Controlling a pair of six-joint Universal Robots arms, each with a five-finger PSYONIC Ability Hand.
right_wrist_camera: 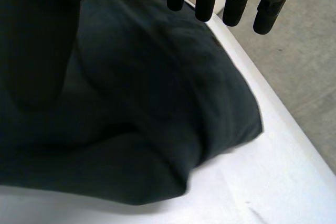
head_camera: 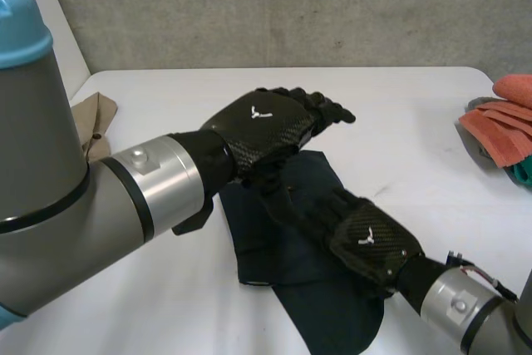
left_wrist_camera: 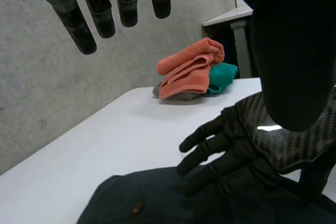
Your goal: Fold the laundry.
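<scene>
Head view: a dark navy crumpled fabric garment [head_camera: 258,239] lies in the middle of the white table [head_camera: 399,130], one end running toward the table's near edge. The black left hand [head_camera: 262,126] hangs above the garment's far end, and its fingertips reach out past that edge over bare tabletop. In the left wrist view its fingers [left_wrist_camera: 84,22] are straight and spread, with nothing in their grasp. The black right hand [head_camera: 370,243] sits on the garment's right side. Seen from the left wrist, its fingers are slightly bent over the fabric, pinching nothing. In the right wrist view the fingers [right_wrist_camera: 236,1] point along the garment toward its far edge, where the fabric ends in a rounded fold against the white surface.

Beyond the garment's far edge the table is open up to its back rim. A stack of folded orange towels [head_camera: 507,126], with a teal cloth [head_camera: 522,174] under it, sits well apart to the garment's right at the table's edge. A crumpled beige cloth [head_camera: 93,122] lies well apart to the garment's left, beside the left arm.
</scene>
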